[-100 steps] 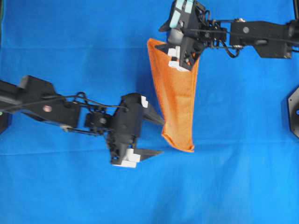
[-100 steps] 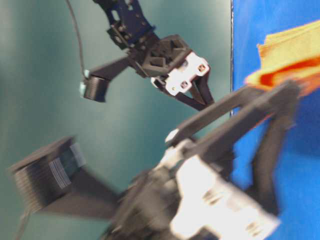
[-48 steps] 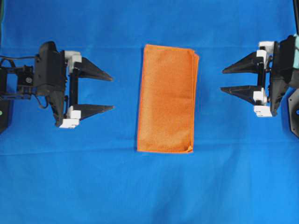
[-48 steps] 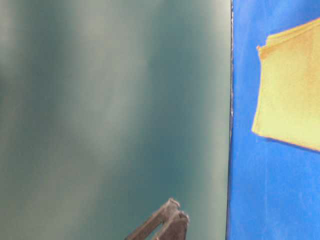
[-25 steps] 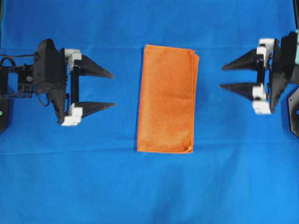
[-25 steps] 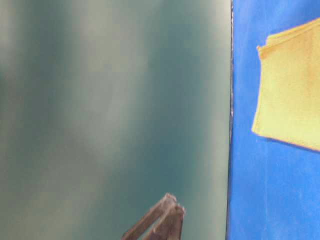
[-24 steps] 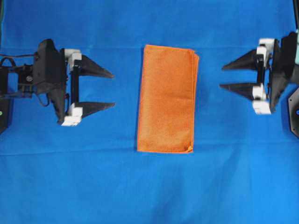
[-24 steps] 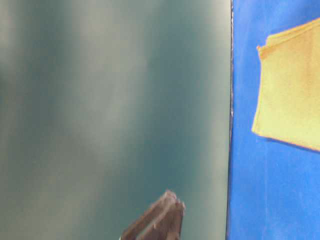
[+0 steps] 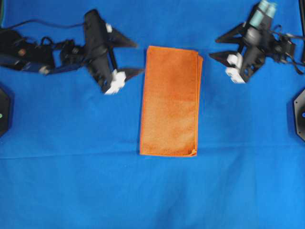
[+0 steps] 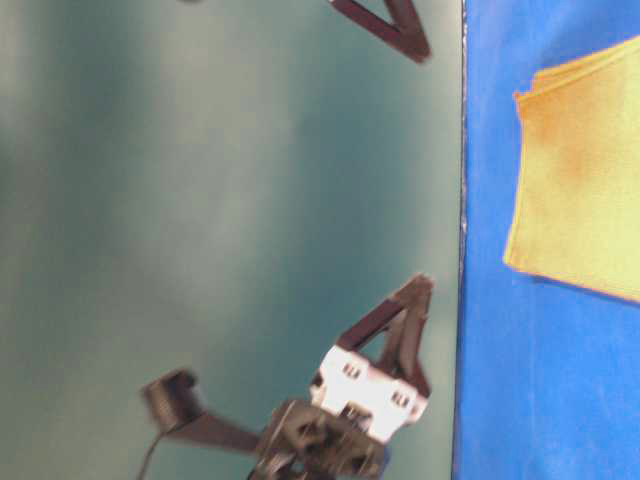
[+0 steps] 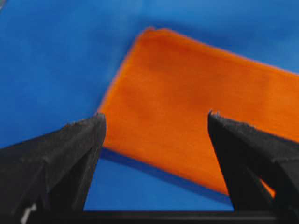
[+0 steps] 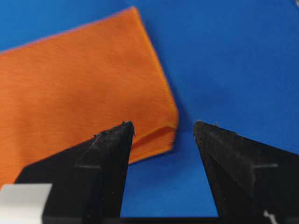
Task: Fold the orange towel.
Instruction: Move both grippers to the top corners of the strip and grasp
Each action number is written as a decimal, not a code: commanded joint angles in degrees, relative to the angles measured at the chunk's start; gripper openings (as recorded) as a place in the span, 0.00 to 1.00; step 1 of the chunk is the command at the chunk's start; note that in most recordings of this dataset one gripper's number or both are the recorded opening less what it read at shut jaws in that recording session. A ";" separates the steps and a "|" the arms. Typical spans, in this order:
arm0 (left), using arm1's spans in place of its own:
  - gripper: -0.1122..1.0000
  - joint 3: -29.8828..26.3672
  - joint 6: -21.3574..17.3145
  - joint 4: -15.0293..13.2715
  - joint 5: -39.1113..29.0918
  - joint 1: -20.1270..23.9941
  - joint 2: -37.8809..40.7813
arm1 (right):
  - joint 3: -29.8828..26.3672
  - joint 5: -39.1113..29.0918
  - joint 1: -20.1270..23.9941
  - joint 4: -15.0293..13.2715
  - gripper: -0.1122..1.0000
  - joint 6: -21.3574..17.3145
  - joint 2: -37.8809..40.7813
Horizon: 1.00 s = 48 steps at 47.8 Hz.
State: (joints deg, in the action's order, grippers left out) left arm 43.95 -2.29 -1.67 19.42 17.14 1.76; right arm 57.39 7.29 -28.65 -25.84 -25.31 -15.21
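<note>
The orange towel lies folded into a tall rectangle on the blue table cover, with layered edges along its right side. It also shows in the table-level view, the left wrist view and the right wrist view. My left gripper is open and empty, just left of the towel's upper left edge; it also shows in the left wrist view. My right gripper is open and empty, just right of the towel's upper right corner; it also shows in the right wrist view.
The blue cover spreads over the whole table. A dark arm base sits at the right edge and another at the left edge. In the table-level view one gripper hangs before a green wall.
Both grippers have left their rest positions at the table sides and moved inward and toward the far end, up to the towel's upper corners. The towel has not moved.
</note>
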 commanded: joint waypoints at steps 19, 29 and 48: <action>0.85 -8.44 -0.09 0.09 4.92 5.71 15.29 | -7.12 4.04 -2.99 -0.18 0.64 0.00 18.37; 0.84 -11.07 -0.09 0.09 4.66 5.89 19.95 | -8.00 4.13 -3.25 -0.18 0.61 0.09 20.83; 0.14 -10.72 -2.55 0.53 4.22 5.54 21.01 | -7.56 4.13 -2.99 0.00 0.13 -0.35 21.09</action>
State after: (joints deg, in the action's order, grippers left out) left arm 33.40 -3.78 -1.14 23.82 22.68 23.38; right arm 50.01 11.16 -31.73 -26.02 -25.49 6.50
